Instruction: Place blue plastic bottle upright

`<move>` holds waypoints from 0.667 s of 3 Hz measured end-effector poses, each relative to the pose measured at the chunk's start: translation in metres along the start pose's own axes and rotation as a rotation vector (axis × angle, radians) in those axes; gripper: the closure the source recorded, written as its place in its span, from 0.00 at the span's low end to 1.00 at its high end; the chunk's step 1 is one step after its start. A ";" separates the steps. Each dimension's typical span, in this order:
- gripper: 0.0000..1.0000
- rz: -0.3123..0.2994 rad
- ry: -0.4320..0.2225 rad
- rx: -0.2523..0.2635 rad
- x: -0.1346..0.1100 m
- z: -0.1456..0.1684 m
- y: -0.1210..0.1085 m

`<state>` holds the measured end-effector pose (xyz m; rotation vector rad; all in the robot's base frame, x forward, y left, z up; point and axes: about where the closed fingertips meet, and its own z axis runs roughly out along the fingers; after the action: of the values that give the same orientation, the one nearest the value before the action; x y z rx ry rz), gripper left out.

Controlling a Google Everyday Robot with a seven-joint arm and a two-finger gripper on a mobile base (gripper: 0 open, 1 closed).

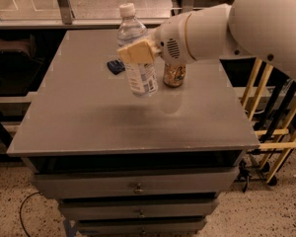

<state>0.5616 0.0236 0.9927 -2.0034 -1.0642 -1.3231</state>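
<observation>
Blue plastic bottle (pixel 141 78), label unreadable, seemingly above table (pixel 89 120), in gripper (pixel 134 52), jaws clamped.

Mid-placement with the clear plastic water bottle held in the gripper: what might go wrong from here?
1. The clear plastic water bottle leans in the gripper, which grips it below the shoulder. Released at this tilt, it may topple rather than stand.
2. The brownish-gold drink can stands close beside it, so a falling bottle or the arm might knock it over.
3. A small dark blue object lies nearby on the grey tabletop. A base set on it would likely wobble.
</observation>
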 end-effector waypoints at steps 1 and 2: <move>1.00 -0.087 0.053 0.010 -0.010 -0.003 0.009; 1.00 -0.120 0.094 0.015 -0.021 -0.006 0.017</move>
<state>0.5680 0.0024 0.9764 -1.8722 -1.1622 -1.4509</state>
